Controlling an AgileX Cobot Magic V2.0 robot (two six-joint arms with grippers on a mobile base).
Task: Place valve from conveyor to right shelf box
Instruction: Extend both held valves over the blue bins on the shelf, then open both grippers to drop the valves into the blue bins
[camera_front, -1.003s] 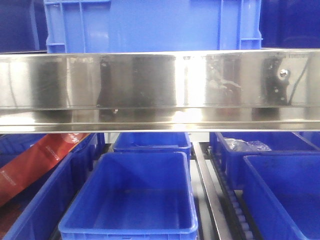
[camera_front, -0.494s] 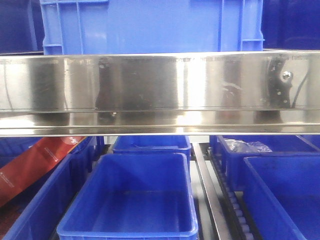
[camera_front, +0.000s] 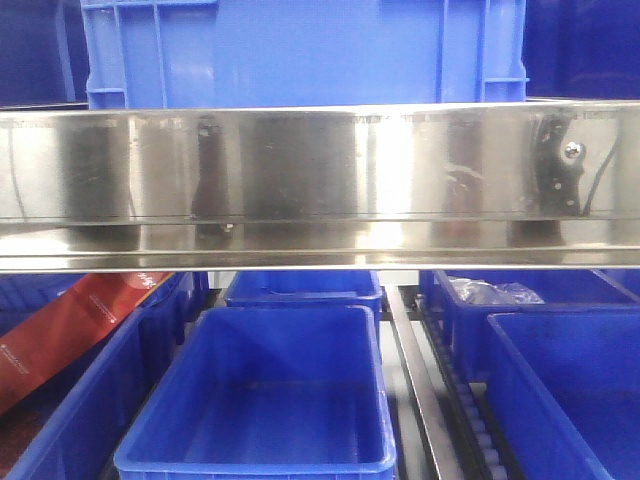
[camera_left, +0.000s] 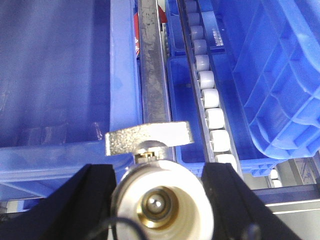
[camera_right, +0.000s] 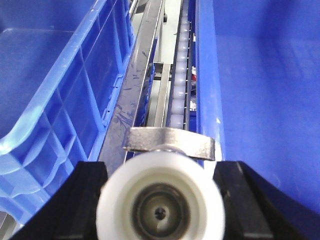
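In the left wrist view a valve (camera_left: 161, 202) with a white end cap, a brass bore and a silver handle sits between the black fingers (camera_left: 90, 200). My left gripper (camera_left: 159, 192) is shut on it, above a steel rail (camera_left: 152, 75) between blue boxes. The right wrist view shows a second valve (camera_right: 160, 207), white-capped with a silver handle, and my right gripper (camera_right: 161, 200) is shut on it. It hangs over the gap beside a blue box (camera_right: 260, 75) on the right. The shelf's mirror-like front beam (camera_front: 320, 180) crosses the front view. The conveyor is out of view.
Blue boxes stand under the beam: one in the middle (camera_front: 270, 400), one on the right (camera_front: 570, 390), and one behind holding a clear bag (camera_front: 490, 292). A blue crate (camera_front: 300, 50) sits above the beam. A red strip (camera_front: 70, 330) lies at the left. Roller rails (camera_left: 207, 95) run between the boxes.
The front view has shifted slightly: the beam and the boxes sit a little lower in the frame than a second ago. Nothing else visibly differs.
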